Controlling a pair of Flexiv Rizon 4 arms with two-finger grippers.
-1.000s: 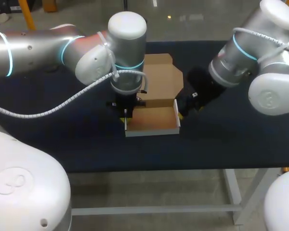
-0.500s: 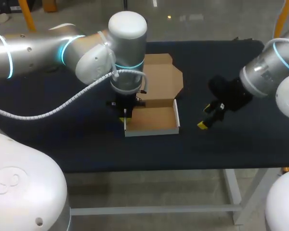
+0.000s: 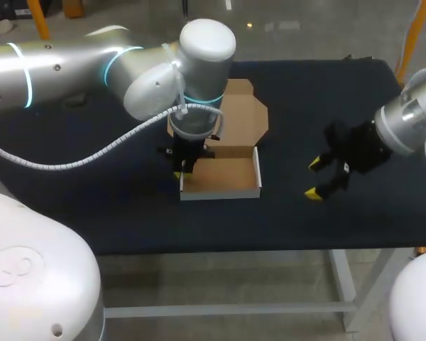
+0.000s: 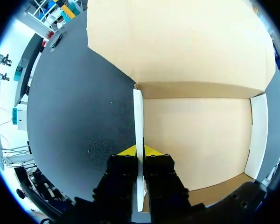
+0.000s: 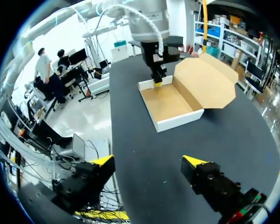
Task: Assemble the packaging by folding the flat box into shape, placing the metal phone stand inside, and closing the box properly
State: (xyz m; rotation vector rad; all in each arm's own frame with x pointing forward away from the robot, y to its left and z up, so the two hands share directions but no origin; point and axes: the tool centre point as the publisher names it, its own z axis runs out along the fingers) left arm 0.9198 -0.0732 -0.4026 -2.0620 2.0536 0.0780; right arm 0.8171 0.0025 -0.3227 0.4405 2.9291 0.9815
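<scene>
Left gripper point(image 3: 179, 165), in the head view, is down at the left wall of the open cardboard box point(image 3: 224, 177) on the dark table point(image 3: 113, 213). Well apart to the right, the right gripper point(image 3: 314, 178) hangs with fingers spread wide, holding nothing.

Left wrist view: the fingers pinch the box's white side wall point(image 4: 138, 116), one inside and one outside.

Right wrist view: the right gripper point(image 5: 148, 161) gapes over the table, with the box point(image 5: 170, 105) ahead and its lid laid back

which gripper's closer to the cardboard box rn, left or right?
Left. The left gripper is shut on the cardboard box, clamping its left side wall from both sides. The right gripper is open, off to the box's right over the table, touching nothing.
</scene>
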